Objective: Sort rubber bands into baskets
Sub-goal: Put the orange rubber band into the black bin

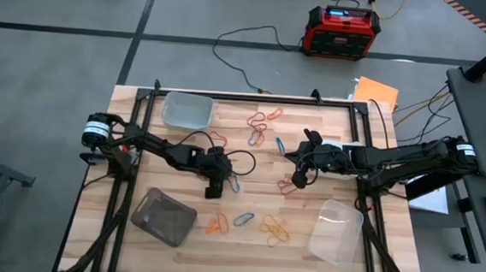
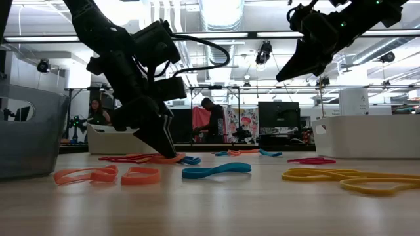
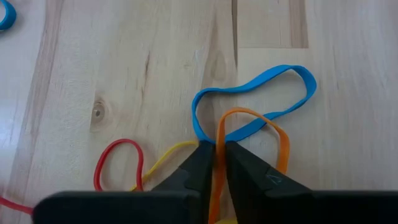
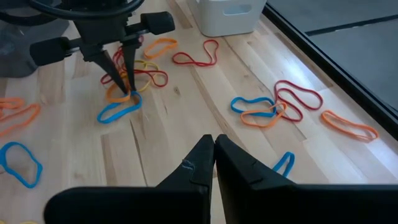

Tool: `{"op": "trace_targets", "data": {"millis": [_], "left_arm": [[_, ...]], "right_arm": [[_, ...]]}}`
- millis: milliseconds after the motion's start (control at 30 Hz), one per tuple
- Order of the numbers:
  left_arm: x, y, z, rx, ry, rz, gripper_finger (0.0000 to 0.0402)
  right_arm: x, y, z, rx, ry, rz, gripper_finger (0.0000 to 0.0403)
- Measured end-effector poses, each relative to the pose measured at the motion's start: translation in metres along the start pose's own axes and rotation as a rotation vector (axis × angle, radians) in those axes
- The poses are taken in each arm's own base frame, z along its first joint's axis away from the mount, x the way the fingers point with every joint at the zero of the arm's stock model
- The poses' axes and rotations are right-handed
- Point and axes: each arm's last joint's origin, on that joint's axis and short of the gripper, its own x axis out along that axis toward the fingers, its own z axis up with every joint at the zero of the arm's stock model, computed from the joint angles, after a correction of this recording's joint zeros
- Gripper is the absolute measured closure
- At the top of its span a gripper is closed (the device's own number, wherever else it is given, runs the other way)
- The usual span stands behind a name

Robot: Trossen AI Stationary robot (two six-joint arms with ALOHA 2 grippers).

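We're barely getting started: the left gripper [image 3: 214, 163] jaws are pinching an orange band [image 3: 273, 134] beside the grey basket [image 1: 163, 217], right gripper [image 4: 213, 155] jaws hanging closed and empty, bands still littering the tabletop [image 1: 303, 252].

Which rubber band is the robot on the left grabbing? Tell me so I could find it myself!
Start at the wooden table and find the left gripper, tips down near the middle. Its fingers pinch an orange rubber band. It lies across a blue rubber band, with red and yellow ones beside it; it is the only one between the fingers.
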Motion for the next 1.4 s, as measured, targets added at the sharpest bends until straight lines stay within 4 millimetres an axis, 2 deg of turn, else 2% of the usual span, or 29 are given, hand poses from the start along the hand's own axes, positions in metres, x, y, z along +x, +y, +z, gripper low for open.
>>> {"op": "trace_targets", "data": {"millis": [100,367,833,967,1167,1400], "left_arm": [[0.0,0.0,0.0,-0.008,0.0,0.001,0.0398],[-0.003,0.0,0.004,-0.018,-0.015,0.001,0.0401],[-0.031,0.001,0.017,-0.022,-0.115,0.001,0.0401],[-0.046,-0.001,0.023,-0.012,-0.172,-0.005,0.0402],[-0.081,-0.01,0.03,0.01,-0.273,-0.034,0.0402],[-0.133,-0.031,0.021,0.004,-0.303,-0.119,0.0402]], "right_arm": [[0.0,0.0,0.0,0.0,0.0,0.0,0.0394],[0.0,0.0,0.0,0.0,0.0,0.0,0.0394],[0.0,0.0,0.0,0.011,0.001,0.0,0.0394],[0.0,0.0,0.0,0.011,0.0,0.0,0.0394],[0.0,0.0,0.0,0.011,0.0,0.0,0.0394],[0.0,0.0,0.0,0.011,-0.001,0.0,0.0394]]}}
